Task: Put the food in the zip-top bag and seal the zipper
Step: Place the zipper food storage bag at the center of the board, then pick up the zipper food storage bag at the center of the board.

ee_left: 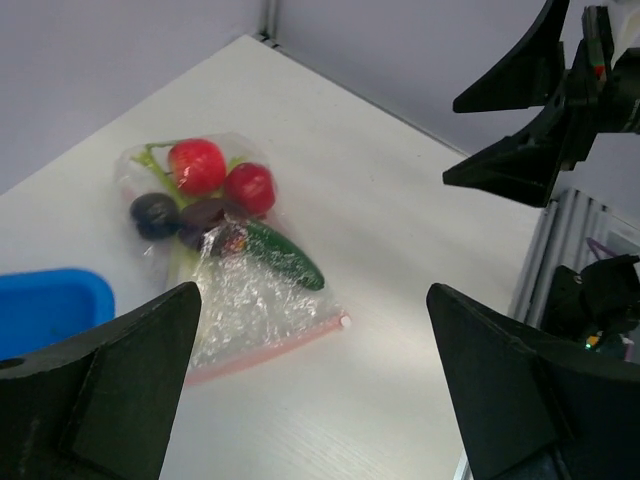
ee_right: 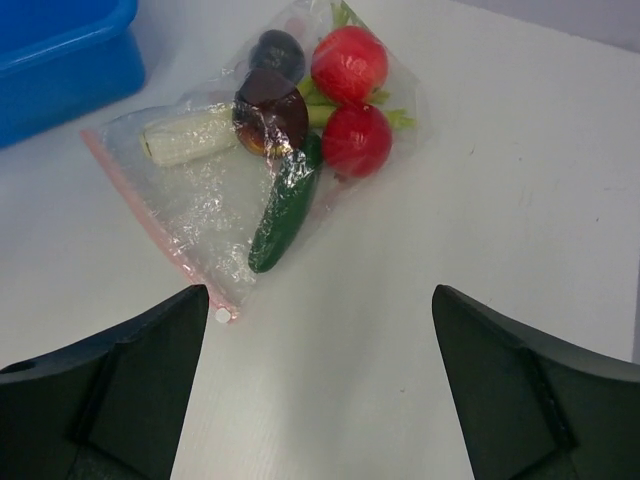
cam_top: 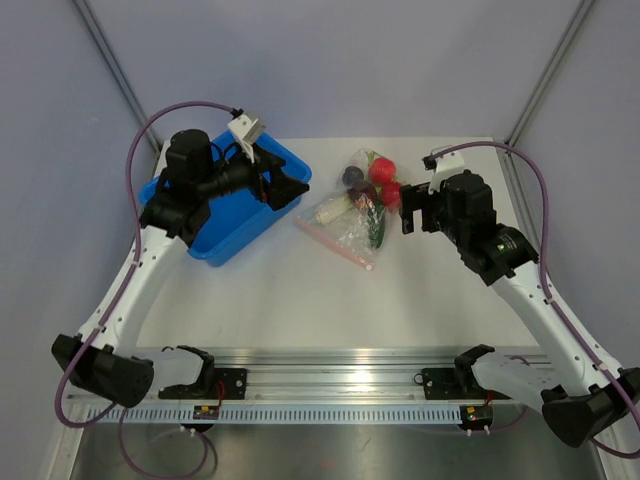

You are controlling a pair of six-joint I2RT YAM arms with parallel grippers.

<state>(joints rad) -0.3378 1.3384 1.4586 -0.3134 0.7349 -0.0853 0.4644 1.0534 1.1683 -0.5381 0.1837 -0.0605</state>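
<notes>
Nearest the arms, the bare white table (cam_top: 300, 300) is being left unoccupied, and nothing is being gripped. The right gripper (ee_right: 318, 300) is being held with its fingers spread wide, empty, just to the right of the zip-top bag (ee_right: 210, 210). The left gripper (cam_top: 288, 186) is likewise being held wide and empty over the blue bin (cam_top: 235, 225), apart from the bag. The bag is lying flat near mid-table. Its zipper (ee_right: 150, 215) is being shown as a straight, flat pink strip along the nearer edge, so it is being judged as probably closed, though the seal cannot be confirmed. Beyond the strip, the cucumber (ee_right: 285, 205), pale stalk (ee_right: 187, 137), maroon fruit (ee_right: 270, 112) and red fruits (ee_right: 350, 65) are all being seen under the plastic. The task is therefore being judged as essentially done. No brand, label or writing is being made out anywhere.
</notes>
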